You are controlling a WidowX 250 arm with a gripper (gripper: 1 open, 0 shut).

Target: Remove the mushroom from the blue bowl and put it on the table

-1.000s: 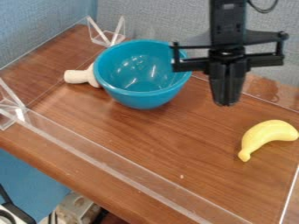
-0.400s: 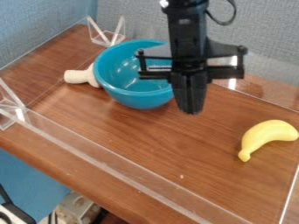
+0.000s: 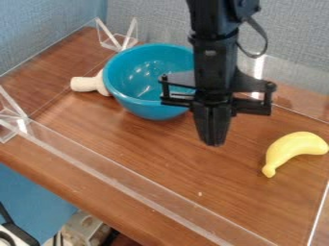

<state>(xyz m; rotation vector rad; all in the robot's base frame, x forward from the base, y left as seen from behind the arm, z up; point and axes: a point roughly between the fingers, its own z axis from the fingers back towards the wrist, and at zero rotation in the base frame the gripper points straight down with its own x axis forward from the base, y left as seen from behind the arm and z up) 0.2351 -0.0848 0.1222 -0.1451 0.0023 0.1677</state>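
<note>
Mushroom [image 3: 88,84] location: on the desk [image 3: 141,154], outside the blue bowl [image 3: 152,85], lying on its side at the bowl's left edge. The bowl wall hides the right end of it, so whether it touches the bowl cannot be told.

Desk: brown wood grain, bounded by low clear acrylic walls [image 3: 33,110]. The near right corner and the far right edge are cut off by the frame.

Arm: the black column enters from the top edge, its upper part cut off. It stands upright in front of the bowl's right side and hides part of that rim. A black crossbar sits across the column above the tip.

Blue bowl: upright, far left of centre. The visible interior shows only glossy highlights and holds nothing that can be made out.

Banana [image 3: 293,152]: yellow, on the desk at right, well apart from the bowl.

Pincer [image 3: 214,137]: points straight down, fingers pressed together into one narrow dark tip, holding nothing. It hangs above bare desk between bowl and banana.

Change since the earliest frame: the pincer has moved left and lower; bowl, mushroom and banana lie as before.
</note>
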